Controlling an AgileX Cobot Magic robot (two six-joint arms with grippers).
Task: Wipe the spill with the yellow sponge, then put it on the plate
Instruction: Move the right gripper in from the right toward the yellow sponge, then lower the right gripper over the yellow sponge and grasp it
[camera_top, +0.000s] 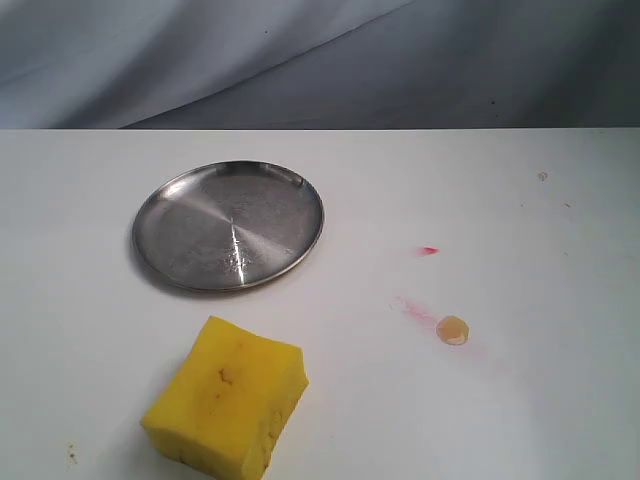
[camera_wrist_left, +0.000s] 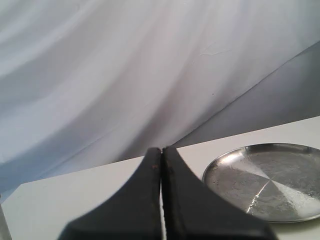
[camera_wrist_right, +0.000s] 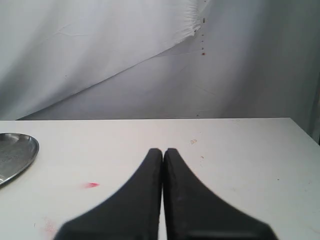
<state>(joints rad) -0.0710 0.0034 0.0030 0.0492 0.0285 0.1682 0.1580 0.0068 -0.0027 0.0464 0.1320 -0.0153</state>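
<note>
The yellow sponge lies on the white table near the front, left of centre. To its right sits the spill, a small amber blob with faint pink streaks beside it. Behind the sponge rests the steel plate, bare, also seen in the left wrist view as the plate and at the edge of the right wrist view as the plate. Neither gripper shows in the exterior view. My left gripper is shut with nothing in it. My right gripper is likewise shut and holds nothing.
A tiny bright red fleck marks the table behind the spill, and shows as the fleck in the right wrist view. A small faint mark sits far right. A grey-white cloth backdrop hangs behind the table's far edge.
</note>
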